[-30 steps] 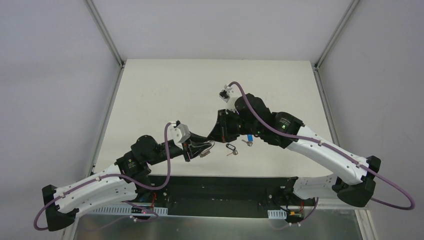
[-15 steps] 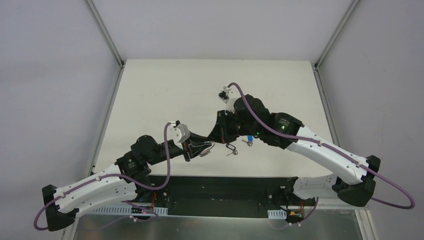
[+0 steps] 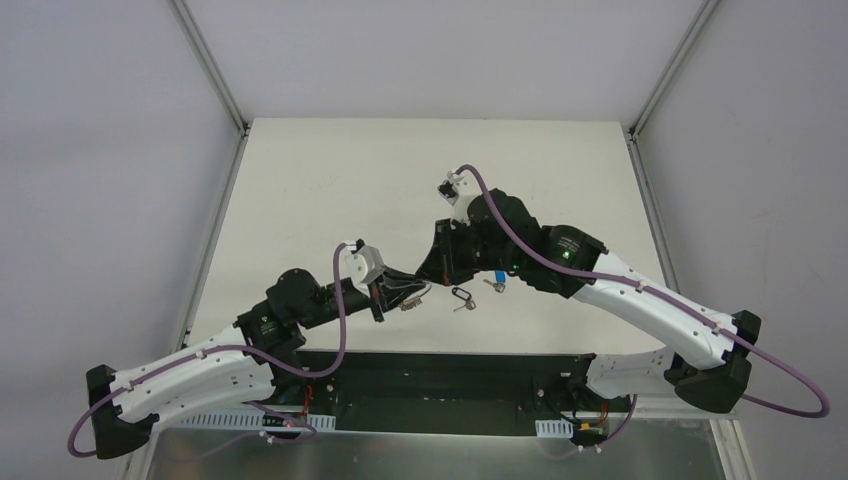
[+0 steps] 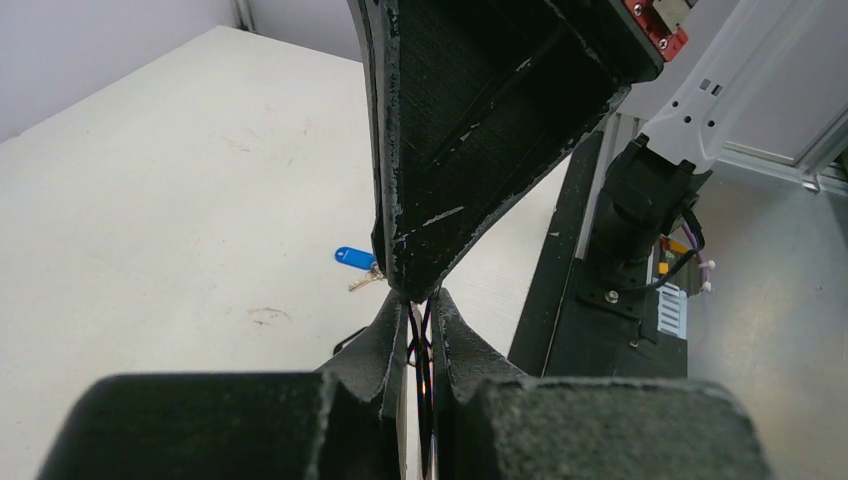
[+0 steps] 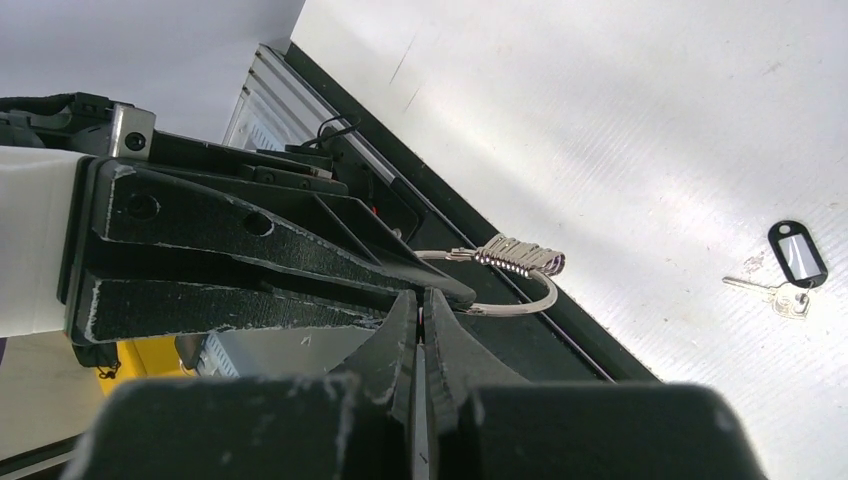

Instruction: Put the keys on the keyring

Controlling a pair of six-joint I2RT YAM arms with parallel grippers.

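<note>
The left claw [image 4: 420,318] is pressed together on the thin wire of the keyring [image 5: 548,296]. The right claw [image 5: 418,310] is pressed together too, tip to tip with the left one. I cannot tell if it nips the wire as well. The ring sticks out sideways from the tips, with its coiled metal piece [image 5: 520,256] at the outer end. Near the claws, the black key [image 3: 460,297] lies flat on the worktop [image 3: 330,200]. The blue key [image 4: 354,257] lies farther off — its metal end points back toward the claws.
</note>
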